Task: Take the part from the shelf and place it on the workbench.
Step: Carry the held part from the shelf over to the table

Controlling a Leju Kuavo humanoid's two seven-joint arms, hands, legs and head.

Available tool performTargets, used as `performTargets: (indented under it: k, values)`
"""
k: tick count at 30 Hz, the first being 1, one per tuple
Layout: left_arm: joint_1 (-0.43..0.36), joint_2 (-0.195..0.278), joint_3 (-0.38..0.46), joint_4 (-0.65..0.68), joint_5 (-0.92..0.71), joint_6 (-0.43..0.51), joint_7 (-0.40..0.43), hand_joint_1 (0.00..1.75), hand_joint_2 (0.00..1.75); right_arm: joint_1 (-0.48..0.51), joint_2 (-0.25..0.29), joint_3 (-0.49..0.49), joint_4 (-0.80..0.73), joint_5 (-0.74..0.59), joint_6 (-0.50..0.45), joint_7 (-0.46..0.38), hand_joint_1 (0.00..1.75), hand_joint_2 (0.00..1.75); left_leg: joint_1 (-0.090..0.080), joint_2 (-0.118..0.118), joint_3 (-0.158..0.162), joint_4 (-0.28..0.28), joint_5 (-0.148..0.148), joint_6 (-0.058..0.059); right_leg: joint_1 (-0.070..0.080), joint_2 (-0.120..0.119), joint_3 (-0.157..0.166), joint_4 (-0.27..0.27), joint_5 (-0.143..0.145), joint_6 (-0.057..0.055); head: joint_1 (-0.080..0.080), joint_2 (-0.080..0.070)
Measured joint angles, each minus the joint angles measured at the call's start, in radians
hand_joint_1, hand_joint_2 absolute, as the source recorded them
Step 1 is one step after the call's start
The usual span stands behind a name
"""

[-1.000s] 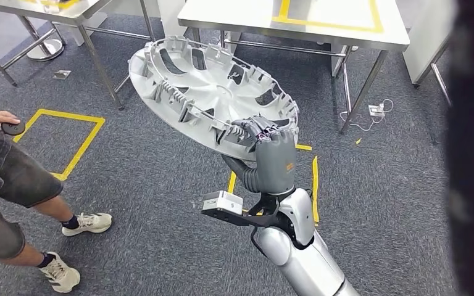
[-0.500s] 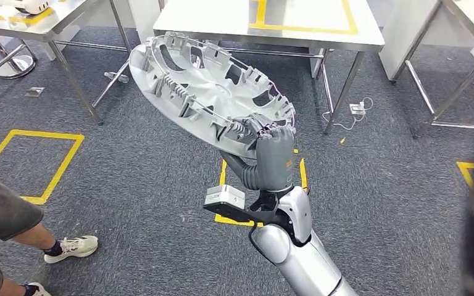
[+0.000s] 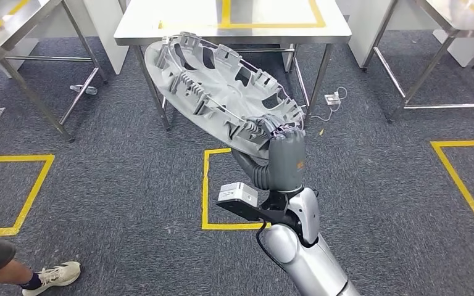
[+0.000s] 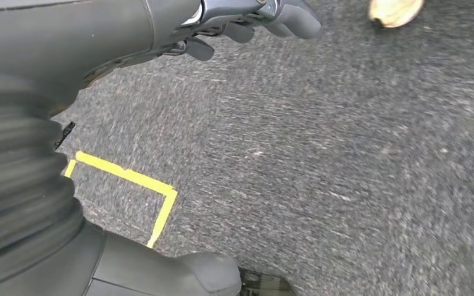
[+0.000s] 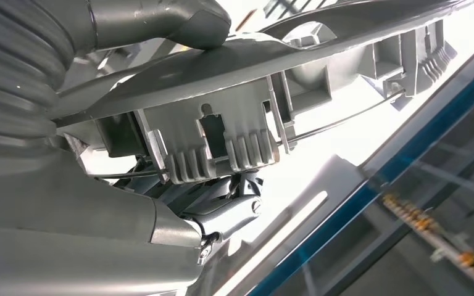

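A large silver-grey wheel cover [image 3: 216, 92] with its ribbed, clipped back face up is tilted in the air in the head view. My right hand [image 3: 282, 157] grips its near rim from below, fingers curled over the edge. Behind the cover stands a steel workbench [image 3: 173, 28] with a yellow tape outline on its top. In the right wrist view the cover's rim [image 5: 234, 61] lies between my thumb [image 5: 160, 21] and the fingers underneath. My left hand [image 4: 99, 43] hangs over the grey carpet, fingers apart, holding nothing.
More steel tables stand at far left [image 3: 18, 28] and far right [image 3: 463, 12]. Yellow tape squares [image 3: 205, 185] mark the carpet. A plug and cable [image 3: 331, 97] lie beside the workbench leg. A person's shoe [image 3: 52, 274] shows at the lower left.
The whole picture has shifted as the camera turned: the workbench now sits straight ahead behind the cover, and the person has slid off to the lower left. My right hand keeps its grip.
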Motion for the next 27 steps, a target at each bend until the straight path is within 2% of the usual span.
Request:
performTargets:
  k: [2, 3, 4, 5, 6, 7, 8, 10, 11, 12, 15, 17, 19, 21, 22, 23, 25, 26, 27]
  values:
    - [-0.002, 0.001, 0.000, -0.001, -0.003, 0.000, -0.002, 0.00, 1.75, 0.009, 0.000, -0.010, -0.008, 0.004, -0.001, -0.015, 1.75, 1.75, 0.002, -0.029, -0.007, 0.032, -0.021, -0.009, -0.006, 0.016, 0.012, -0.007, -0.006, -0.013, -0.002, 0.000]
    - [-0.003, 0.001, 0.000, -0.001, -0.004, 0.000, -0.003, 0.00, 1.75, 0.011, 0.001, -0.013, -0.011, 0.006, -0.001, -0.023, 1.75, 1.75, 0.004, -0.053, -0.032, 0.080, -0.042, -0.012, -0.009, 0.023, 0.019, -0.010, -0.010, -0.019, -0.004, 0.000]
    - [-0.002, 0.001, 0.000, 0.000, -0.005, 0.000, -0.004, 0.00, 1.75, 0.013, 0.001, -0.014, -0.012, 0.006, -0.001, -0.030, 1.75, 1.75, 0.005, -0.073, -0.068, 0.145, -0.068, -0.014, -0.010, 0.030, 0.025, -0.010, -0.015, -0.023, -0.006, 0.000]
    - [0.000, 0.002, 0.000, 0.000, -0.006, 0.000, -0.004, 0.00, 1.75, 0.015, 0.002, -0.015, -0.012, 0.008, -0.001, -0.036, 1.75, 1.75, 0.005, -0.083, -0.111, 0.215, -0.089, -0.016, -0.010, 0.038, 0.030, -0.010, -0.021, -0.026, -0.008, 0.000]
    - [0.002, 0.002, 0.000, 0.000, -0.006, 0.000, -0.004, 0.00, 1.75, 0.017, 0.002, -0.016, -0.012, 0.010, -0.001, -0.040, 1.75, 1.75, 0.005, -0.087, -0.148, 0.269, -0.098, -0.017, -0.010, 0.046, 0.038, -0.010, -0.027, -0.027, -0.009, 0.000]
    - [0.005, 0.003, 0.000, 0.000, -0.007, 0.000, -0.004, 0.00, 1.75, 0.020, 0.002, -0.018, -0.012, 0.011, -0.001, -0.042, 1.75, 1.75, 0.005, -0.088, -0.171, 0.288, -0.084, -0.017, -0.009, 0.054, 0.046, -0.010, -0.033, -0.026, -0.009, 0.000]
    - [0.006, 0.003, 0.000, 0.001, -0.007, 0.000, -0.005, 0.00, 1.75, 0.021, 0.002, -0.019, -0.012, 0.012, -0.001, -0.043, 1.75, 1.75, 0.005, -0.088, -0.175, 0.268, -0.048, -0.016, -0.009, 0.061, 0.057, -0.009, -0.041, -0.024, -0.009, 0.000]
    - [0.008, 0.005, 0.000, 0.001, -0.007, 0.000, -0.005, 0.00, 1.75, 0.023, 0.003, -0.020, -0.012, 0.013, -0.001, -0.043, 1.75, 1.75, 0.005, -0.088, -0.141, 0.146, 0.051, -0.010, -0.010, 0.070, 0.079, -0.008, -0.057, -0.018, -0.010, 0.000]
    - [0.007, 0.006, 0.000, 0.001, -0.007, 0.000, -0.006, 0.00, 1.75, 0.022, 0.003, -0.020, -0.012, 0.014, -0.001, -0.044, 1.75, 1.75, 0.003, -0.089, -0.117, 0.084, 0.081, -0.006, -0.009, 0.073, 0.086, -0.007, -0.065, -0.013, -0.012, 0.000]
    - [0.006, 0.006, 0.000, 0.001, -0.008, 0.000, -0.008, 0.00, 1.75, 0.021, 0.003, -0.020, -0.012, 0.014, -0.001, -0.044, 1.75, 1.75, 0.002, -0.089, -0.101, 0.043, 0.094, -0.001, -0.007, 0.075, 0.089, -0.006, -0.070, -0.007, -0.013, 0.000]
    - [0.002, 0.006, 0.000, 0.001, -0.009, -0.001, -0.010, 0.00, 1.75, 0.018, 0.004, -0.020, -0.013, 0.016, -0.001, -0.044, 1.75, 1.75, 0.000, -0.092, -0.089, 0.016, 0.083, 0.018, -0.007, 0.075, 0.090, -0.009, -0.077, 0.009, -0.012, 0.000]
    - [0.001, 0.006, 0.000, 0.001, -0.010, -0.001, -0.009, 0.00, 1.75, 0.015, 0.004, -0.020, -0.013, 0.017, -0.001, -0.043, 1.75, 1.75, 0.003, -0.094, -0.080, 0.009, 0.079, 0.030, -0.009, 0.074, 0.081, 0.017, -0.092, 0.022, -0.010, 0.000]
    - [-0.002, 0.006, 0.000, 0.000, -0.010, 0.000, -0.009, 0.00, 1.75, 0.012, 0.004, -0.020, -0.013, 0.020, 0.000, -0.043, 1.75, 1.75, 0.006, -0.095, -0.069, 0.006, 0.072, 0.041, -0.013, 0.073, 0.025, 0.121, -0.131, 0.033, -0.008, 0.000]
    - [-0.003, 0.005, 0.000, 0.001, -0.010, -0.001, -0.008, 0.00, 1.75, 0.012, 0.004, -0.020, -0.013, 0.024, 0.000, -0.043, 1.75, 1.75, 0.006, -0.096, -0.060, 0.006, 0.061, 0.044, -0.018, 0.073, -0.058, 0.246, -0.161, 0.040, -0.007, 0.000]
    - [-0.002, 0.005, 0.000, 0.001, -0.010, -0.001, -0.008, 0.00, 1.75, 0.012, 0.004, -0.020, -0.012, 0.025, 0.000, -0.043, 1.75, 1.75, 0.006, -0.098, -0.053, 0.006, 0.055, 0.043, -0.020, 0.073, -0.084, 0.271, -0.152, 0.041, -0.007, 0.000]
    - [-0.001, 0.005, 0.000, 0.001, -0.010, -0.001, -0.007, 0.00, 1.75, 0.012, 0.004, -0.020, -0.012, 0.025, 0.000, -0.042, 1.75, 1.75, 0.006, -0.099, -0.044, 0.006, 0.048, 0.041, -0.021, 0.073, -0.092, 0.259, -0.123, 0.041, -0.006, 0.000]
    - [-0.002, 0.005, 0.000, 0.001, -0.010, -0.001, -0.007, 0.00, 1.75, 0.012, 0.004, -0.020, -0.011, 0.026, 0.000, -0.042, 1.75, 1.75, 0.006, -0.101, -0.022, 0.006, 0.032, 0.037, -0.023, 0.072, -0.055, 0.136, -0.031, 0.036, -0.006, 0.000]
    - [-0.003, 0.004, 0.000, 0.001, -0.010, -0.001, -0.006, 0.00, 1.75, 0.011, 0.004, -0.020, -0.011, 0.026, 0.000, -0.043, 1.75, 1.75, 0.005, -0.102, -0.014, 0.006, 0.024, 0.032, -0.020, 0.072, -0.028, 0.071, 0.001, 0.032, -0.006, 0.000]
    - [-0.004, 0.004, 0.000, 0.001, -0.010, -0.001, -0.005, 0.00, 1.75, 0.011, 0.004, -0.020, -0.011, 0.026, 0.000, -0.043, 1.75, 1.75, 0.004, -0.103, -0.009, 0.005, 0.017, 0.027, -0.018, 0.072, -0.008, 0.025, 0.016, 0.027, -0.007, 0.000]
